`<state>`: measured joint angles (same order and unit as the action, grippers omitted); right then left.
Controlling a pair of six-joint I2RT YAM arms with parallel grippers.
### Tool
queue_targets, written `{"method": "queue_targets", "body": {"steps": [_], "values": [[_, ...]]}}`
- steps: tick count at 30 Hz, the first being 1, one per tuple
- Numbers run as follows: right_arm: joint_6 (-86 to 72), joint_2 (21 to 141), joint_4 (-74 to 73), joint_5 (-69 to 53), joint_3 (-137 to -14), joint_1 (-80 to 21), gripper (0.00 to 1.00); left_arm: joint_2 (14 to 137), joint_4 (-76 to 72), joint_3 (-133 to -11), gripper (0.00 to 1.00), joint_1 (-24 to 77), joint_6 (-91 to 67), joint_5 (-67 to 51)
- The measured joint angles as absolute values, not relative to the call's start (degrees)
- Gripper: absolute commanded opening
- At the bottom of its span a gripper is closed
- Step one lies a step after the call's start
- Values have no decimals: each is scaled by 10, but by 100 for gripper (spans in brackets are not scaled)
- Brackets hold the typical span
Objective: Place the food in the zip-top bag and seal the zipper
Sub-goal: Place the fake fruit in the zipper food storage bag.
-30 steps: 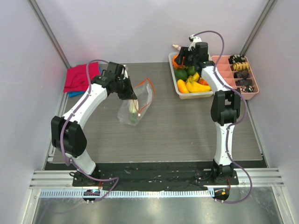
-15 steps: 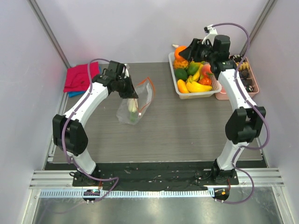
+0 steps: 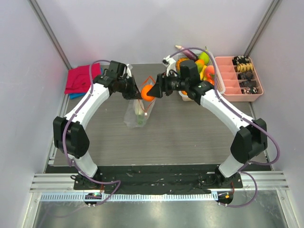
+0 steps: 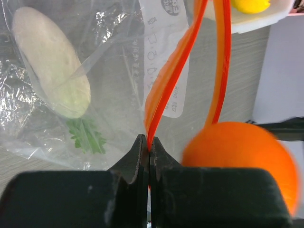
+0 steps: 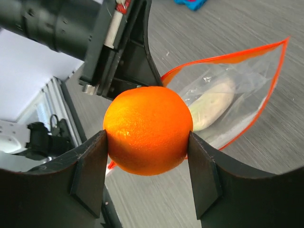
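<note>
Over the table [image 3: 190, 137], the right gripper [image 3: 156, 90] clasped the orange [image 5: 147, 130] just beside the mouth of the zip-top bag [image 3: 135, 114]. The left gripper [image 4: 149, 151] pinched the zipper [image 4: 166, 85] shut-jawed, with 1 white oblong piece [image 4: 50, 61] inside the bag.

Left tool [image 4: 149, 148] pinching the zipper [image 4: 167, 83] crowds the open bag [image 4: 114, 47].
</note>
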<state>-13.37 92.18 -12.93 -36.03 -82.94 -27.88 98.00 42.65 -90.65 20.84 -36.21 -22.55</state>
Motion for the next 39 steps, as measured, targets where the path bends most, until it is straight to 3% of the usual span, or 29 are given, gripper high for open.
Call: {"method": "queue_targets", "body": {"steps": [2, 5, 8, 18, 25, 39], "values": [[-121, 935, -136, -350, -832, -292, 70, 980, 421, -907, 0, 208, -368, -239], [-110, 961, -165, -337, -855, -297, 90, 980, 420, -906, 0, 205, -370, -245], [-106, 975, -188, -328, -880, -293, 98, 979, 409, -906, 0, 202, -373, -258], [-117, 970, -227, -400, -924, -152, 100, 974, 375, -891, 0, 202, -377, -289], [30, 982, -349, -375, -971, -5, 98, 974, 366, -890, 0, 202, -386, -297], [287, 1207, -561, -258, -1177, -14, 100, 974, 362, -881, 0, 202, -388, -307]]}}
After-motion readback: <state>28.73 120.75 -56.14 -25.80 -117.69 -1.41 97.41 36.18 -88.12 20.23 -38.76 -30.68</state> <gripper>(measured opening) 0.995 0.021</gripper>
